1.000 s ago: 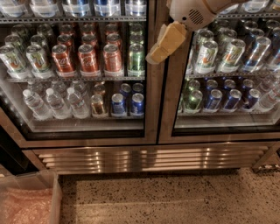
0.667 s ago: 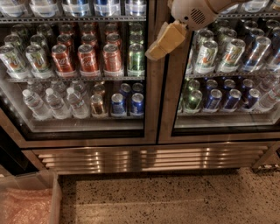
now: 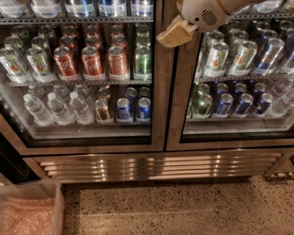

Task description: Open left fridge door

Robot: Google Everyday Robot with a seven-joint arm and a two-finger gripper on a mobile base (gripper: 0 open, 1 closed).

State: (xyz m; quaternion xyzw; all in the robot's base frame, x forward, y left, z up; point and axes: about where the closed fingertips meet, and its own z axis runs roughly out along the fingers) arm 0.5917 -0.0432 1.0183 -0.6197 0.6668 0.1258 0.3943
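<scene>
Speckled floor [image 3: 183, 206] runs beneath a steel grille [image 3: 151, 166]. The left fridge door [image 3: 158, 114] stands closed, with red cans and water bottles behind its glass. The claw [image 3: 176, 33] hangs by that door's upper right frame edge; whether it is apart or together I cannot tell.

Gripper [image 3: 173, 34] at top edge, its arm [image 3: 207, 13] and left fridge door [image 3: 159, 101] cut off above
</scene>
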